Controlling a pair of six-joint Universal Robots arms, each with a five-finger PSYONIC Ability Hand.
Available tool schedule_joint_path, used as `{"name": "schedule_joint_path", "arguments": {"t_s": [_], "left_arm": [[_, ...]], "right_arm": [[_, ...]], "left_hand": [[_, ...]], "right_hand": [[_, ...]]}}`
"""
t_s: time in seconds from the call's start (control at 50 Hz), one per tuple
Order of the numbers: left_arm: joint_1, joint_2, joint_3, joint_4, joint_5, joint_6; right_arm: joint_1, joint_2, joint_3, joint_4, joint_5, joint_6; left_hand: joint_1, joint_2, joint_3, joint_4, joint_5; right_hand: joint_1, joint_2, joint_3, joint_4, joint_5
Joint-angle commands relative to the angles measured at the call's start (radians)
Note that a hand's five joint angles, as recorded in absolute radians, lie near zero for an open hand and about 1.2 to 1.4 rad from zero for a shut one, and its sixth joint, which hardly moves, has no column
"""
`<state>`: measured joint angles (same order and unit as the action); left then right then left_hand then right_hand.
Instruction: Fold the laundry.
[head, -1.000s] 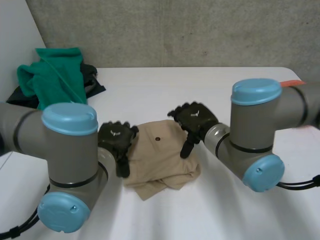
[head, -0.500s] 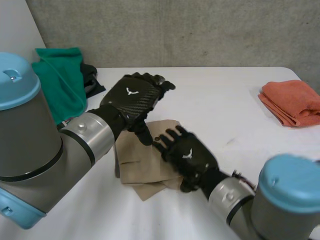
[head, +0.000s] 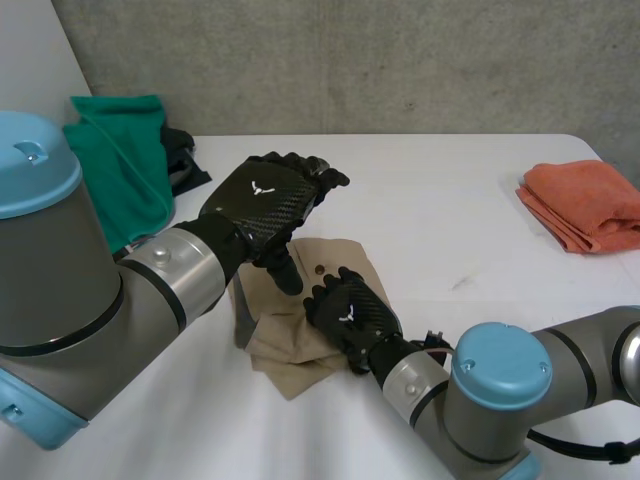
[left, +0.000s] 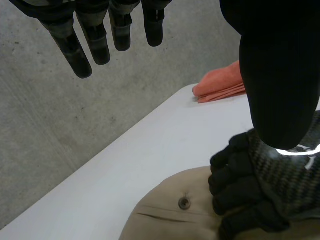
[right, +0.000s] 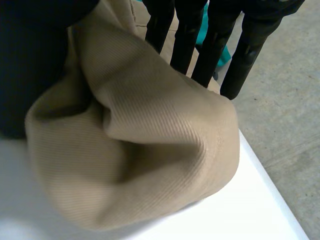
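Head view: my left hand (head: 268, 200) hangs open, empty, above the khaki garment (head: 285, 345) near the table's (head: 450, 200) middle. My right hand (head: 348, 315) has crept further onto it. Right wrist view: it pinches a bunched fold, so folding begins.

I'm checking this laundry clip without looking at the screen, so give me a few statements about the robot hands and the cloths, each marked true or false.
The left robot hand hovers above the tan garment, fingers straight. True.
The orange cloth lies folded on the robot's right, apart from both hands. True.
The right robot hand rests on the orange cloth. False: it is on the tan garment.
The green cloth covers the tan garment. False: the green cloth sits at the table's far left, apart from it.
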<state>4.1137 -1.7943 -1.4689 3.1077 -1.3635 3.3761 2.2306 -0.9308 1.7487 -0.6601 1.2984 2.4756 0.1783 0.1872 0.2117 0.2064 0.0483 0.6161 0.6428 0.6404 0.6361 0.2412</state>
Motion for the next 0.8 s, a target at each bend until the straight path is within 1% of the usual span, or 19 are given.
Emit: {"name": "schedule_joint_path", "arguments": {"t_s": [0.02,0.12,0.2,0.28,0.36,0.38,0.44,0.46,0.62,0.7,0.72,0.8], "left_arm": [[0.000,0.004,-0.007,0.000,0.000,0.000],[-0.001,0.006,-0.007,0.000,-0.002,0.000],[0.000,0.007,-0.007,0.000,-0.003,0.000],[0.000,0.010,-0.007,0.000,-0.003,0.000],[0.000,0.015,-0.007,0.000,-0.003,0.000],[0.000,0.015,-0.007,0.000,-0.003,0.000],[0.000,0.015,-0.008,0.000,-0.003,0.000],[0.000,0.016,-0.011,-0.001,-0.002,0.000],[-0.001,0.042,-0.019,0.003,0.003,-0.001],[0.000,0.052,-0.017,0.020,0.003,-0.001],[-0.001,0.053,-0.017,0.032,0.004,0.000],[-0.001,0.059,-0.014,0.064,0.006,0.000]], "right_arm": [[0.003,0.015,-0.044,-0.001,0.002,0.011],[0.009,0.027,-0.080,0.010,0.005,0.016],[0.009,0.023,-0.098,0.017,0.007,0.034],[0.007,0.026,-0.121,0.033,0.005,0.069],[0.007,0.053,-0.159,0.043,0.007,0.078],[0.007,0.066,-0.175,0.048,0.009,0.075],[0.007,0.073,-0.196,0.059,0.012,0.075],[0.006,0.076,-0.210,0.066,0.012,0.075],[-0.015,0.053,-0.241,0.066,0.007,0.066],[-0.098,0.014,-0.256,0.042,-0.010,0.068],[-0.132,0.000,-0.270,0.018,-0.030,0.075],[-0.203,-0.013,-0.317,-0.070,-0.108,0.085]], "left_hand": [[0.018,0.009,-0.016,-0.010,-0.027],[0.020,0.012,-0.013,-0.008,-0.024],[0.020,0.012,-0.013,-0.008,-0.024],[0.020,0.012,-0.013,-0.008,-0.024],[0.018,0.009,-0.016,-0.010,-0.027],[0.018,0.009,-0.016,-0.010,-0.027],[0.018,0.009,-0.016,-0.010,-0.027],[0.018,0.009,-0.016,-0.010,-0.027],[0.018,0.009,-0.016,-0.011,-0.027],[0.015,0.006,-0.019,-0.013,-0.030],[0.015,0.006,-0.019,-0.013,-0.030],[0.012,0.003,-0.022,-0.016,-0.033]], "right_hand": [[0.077,0.050,0.052,0.057,0.277],[-0.017,-0.044,-0.041,-0.037,0.183],[-0.026,-0.053,-0.050,-0.046,0.174],[0.012,-0.015,-0.012,-0.008,0.212],[0.112,0.085,0.087,0.092,0.312],[0.278,0.251,0.253,0.258,0.478],[0.569,0.542,0.545,0.549,0.769],[0.778,0.751,0.754,0.758,0.978],[0.780,0.753,0.756,0.760,0.981],[0.780,0.753,0.756,0.760,0.981],[0.780,0.753,0.756,0.760,0.981],[0.780,0.753,0.756,0.760,0.981]]}}
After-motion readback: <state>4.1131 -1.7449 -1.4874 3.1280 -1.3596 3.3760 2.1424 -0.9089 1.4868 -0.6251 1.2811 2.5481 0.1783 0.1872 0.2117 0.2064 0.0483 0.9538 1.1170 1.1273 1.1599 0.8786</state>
